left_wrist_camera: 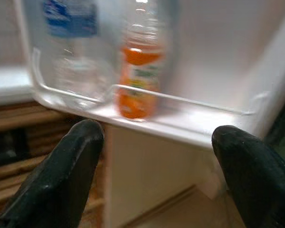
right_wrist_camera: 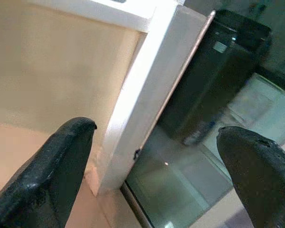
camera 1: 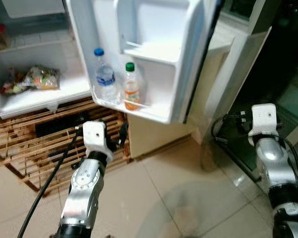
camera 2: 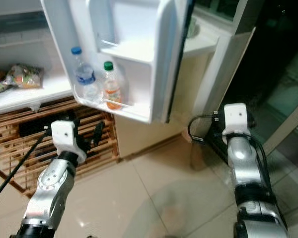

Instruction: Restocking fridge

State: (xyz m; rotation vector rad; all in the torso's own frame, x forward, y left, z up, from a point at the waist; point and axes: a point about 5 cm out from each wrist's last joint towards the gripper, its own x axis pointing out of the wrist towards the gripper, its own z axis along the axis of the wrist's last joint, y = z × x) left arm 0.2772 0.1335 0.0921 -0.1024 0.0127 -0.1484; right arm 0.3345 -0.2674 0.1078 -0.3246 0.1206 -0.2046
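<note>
The white fridge door [camera 1: 181, 59] stands open ahead of me at about 12 o'clock. On its lowest door shelf [camera 1: 139, 110], behind a clear rail, a clear plastic water bottle with a blue cap and blue label [camera 1: 105, 77] stands upright, and just beside it, on the 3 o'clock side, an orange drink bottle with a green cap [camera 1: 131, 88], also upright.

My left end effector [left_wrist_camera: 156, 166] hangs below that shelf at roughly 11 o'clock, its two black fingers [left_wrist_camera: 61, 171] spread wide and holding nothing, pointed up toward the orange bottle.

My right end effector [right_wrist_camera: 156, 175] is off at 2 o'clock, well apart from the door, fingers likewise spread and empty, facing a pale cabinet edge [right_wrist_camera: 147, 95].

Inside the fridge, at 10 o'clock, a bag of mixed vegetables [camera 1: 30, 79] lies on a white shelf. Wooden slats [camera 1: 35, 144] sit under the fridge on the tiled floor [camera 1: 179, 193].
</note>
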